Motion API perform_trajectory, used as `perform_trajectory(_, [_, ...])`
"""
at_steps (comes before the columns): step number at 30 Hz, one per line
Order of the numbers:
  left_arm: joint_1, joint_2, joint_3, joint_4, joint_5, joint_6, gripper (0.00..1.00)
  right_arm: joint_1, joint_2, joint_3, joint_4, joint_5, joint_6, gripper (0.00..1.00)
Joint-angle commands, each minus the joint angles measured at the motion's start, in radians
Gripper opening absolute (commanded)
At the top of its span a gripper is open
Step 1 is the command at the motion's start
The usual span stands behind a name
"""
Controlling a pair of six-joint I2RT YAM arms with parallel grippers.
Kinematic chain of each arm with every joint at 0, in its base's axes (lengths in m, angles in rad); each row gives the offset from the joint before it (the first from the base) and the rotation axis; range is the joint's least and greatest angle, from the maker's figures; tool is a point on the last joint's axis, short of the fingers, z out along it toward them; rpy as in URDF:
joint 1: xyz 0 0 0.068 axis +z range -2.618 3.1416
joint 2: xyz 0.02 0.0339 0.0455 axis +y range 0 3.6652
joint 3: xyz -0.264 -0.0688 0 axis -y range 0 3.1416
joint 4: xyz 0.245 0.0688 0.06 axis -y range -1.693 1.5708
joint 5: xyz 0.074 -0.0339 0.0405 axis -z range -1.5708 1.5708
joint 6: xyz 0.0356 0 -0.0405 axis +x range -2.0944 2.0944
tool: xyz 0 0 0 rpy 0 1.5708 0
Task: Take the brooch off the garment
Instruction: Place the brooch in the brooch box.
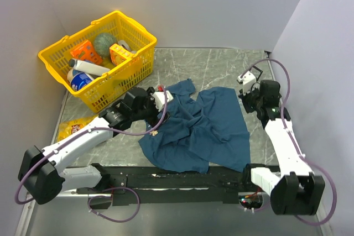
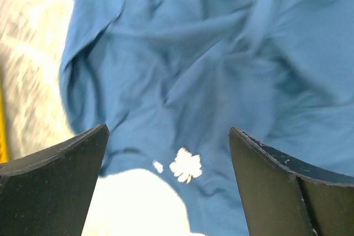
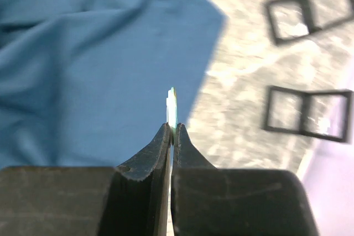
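The garment (image 1: 204,128), a dark blue wrinkled shirt, lies crumpled at the table's middle. It fills the left wrist view (image 2: 221,64) and the left half of the right wrist view (image 3: 83,70). A small pale leaf-shaped brooch (image 2: 186,165) sits on the cloth near its left edge, a yellowish speck from above (image 1: 155,132). My left gripper (image 2: 168,130) is open, above the shirt with the brooch between its jaws; it also shows from above (image 1: 164,113). My right gripper (image 3: 172,126) hovers at the shirt's right edge (image 1: 245,99), shut on a thin pale flat piece (image 3: 172,103).
A yellow basket (image 1: 138,62) with bottles and boxes stands at the back left. A yellow packet (image 1: 72,127) lies left of the left arm. A black bar (image 1: 182,178) runs along the near edge. Black square frames (image 3: 304,114) lie on the table right of the shirt.
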Motion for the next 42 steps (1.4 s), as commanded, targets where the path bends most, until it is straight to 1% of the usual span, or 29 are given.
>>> perform_trajectory(1, [0.014,0.015,-0.023,0.071,-0.179,-0.026,0.96,0.031,0.088,0.108,0.145,0.278,0.025,0.0])
perform_trajectory(3, [0.017,0.026,-0.037,0.059,-0.17,-0.023,0.96,0.042,0.157,0.134,0.187,0.348,0.004,0.0])
perform_trajectory(4, [0.017,0.029,-0.041,0.056,-0.164,-0.006,0.96,0.069,0.183,0.162,0.197,0.419,-0.007,0.0])
perform_trajectory(5, [0.017,0.026,-0.048,0.053,-0.155,0.0,0.96,0.082,0.236,0.176,0.223,0.452,-0.031,0.0])
perform_trajectory(7, [0.019,0.008,-0.046,0.038,-0.164,0.013,0.96,0.089,0.295,0.214,0.25,0.533,-0.059,0.0])
perform_trajectory(8, [0.019,0.0,-0.034,0.025,-0.185,0.022,0.96,0.091,0.351,0.229,0.26,0.552,-0.083,0.0])
perform_trajectory(9, [0.019,-0.01,-0.023,0.011,-0.194,0.023,0.96,0.092,0.381,0.245,0.283,0.564,-0.096,0.0])
perform_trajectory(10, [0.019,-0.032,-0.011,-0.036,-0.194,0.017,0.96,0.092,0.413,0.284,0.291,0.576,-0.106,0.0])
perform_trajectory(12, [0.02,-0.062,0.034,-0.105,-0.236,0.016,0.96,0.094,0.517,0.341,0.281,0.601,-0.131,0.0])
perform_trajectory(13, [0.022,-0.107,0.038,-0.148,-0.239,0.014,0.96,0.095,0.555,0.408,0.273,0.604,-0.137,0.0])
perform_trajectory(14, [0.023,-0.13,0.034,-0.162,-0.242,0.014,0.96,0.097,0.632,0.443,0.267,0.63,-0.143,0.0])
perform_trajectory(16, [0.031,-0.208,0.006,-0.179,-0.257,0.013,0.96,0.097,0.701,0.524,0.268,0.647,-0.139,0.0])
perform_trajectory(17, [0.034,-0.231,0.0,-0.208,-0.253,0.017,0.96,0.098,0.755,0.542,0.271,0.653,-0.134,0.0])
perform_trajectory(20, [0.066,-0.323,-0.034,-0.24,-0.228,0.025,0.96,0.105,0.833,0.588,0.285,0.652,-0.133,0.0])
perform_trajectory(22, [0.083,-0.374,-0.055,-0.249,-0.205,0.025,0.96,0.118,0.861,0.598,0.303,0.656,-0.148,0.0])
perform_trajectory(24, [0.104,-0.389,-0.061,-0.256,-0.175,0.022,0.96,0.126,0.887,0.587,0.329,0.678,-0.169,0.0])
perform_trajectory(25, [0.112,-0.385,-0.058,-0.256,-0.138,0.014,0.96,0.128,0.902,0.586,0.342,0.684,-0.188,0.0])
perform_trajectory(30, [0.16,-0.316,-0.031,-0.259,-0.058,0.01,0.96,0.118,0.956,0.602,0.395,0.691,-0.219,0.0])
perform_trajectory(36, [0.212,-0.156,0.067,-0.328,0.051,0.014,0.96,0.097,1.008,0.636,0.423,0.699,-0.254,0.0])
perform_trajectory(39, [0.241,-0.139,0.086,-0.34,0.097,0.022,0.96,0.082,1.036,0.668,0.412,0.688,-0.254,0.0])
perform_trajectory(42, [0.266,-0.15,0.074,-0.331,0.123,0.02,0.96,0.076,1.065,0.693,0.415,0.699,-0.266,0.0])
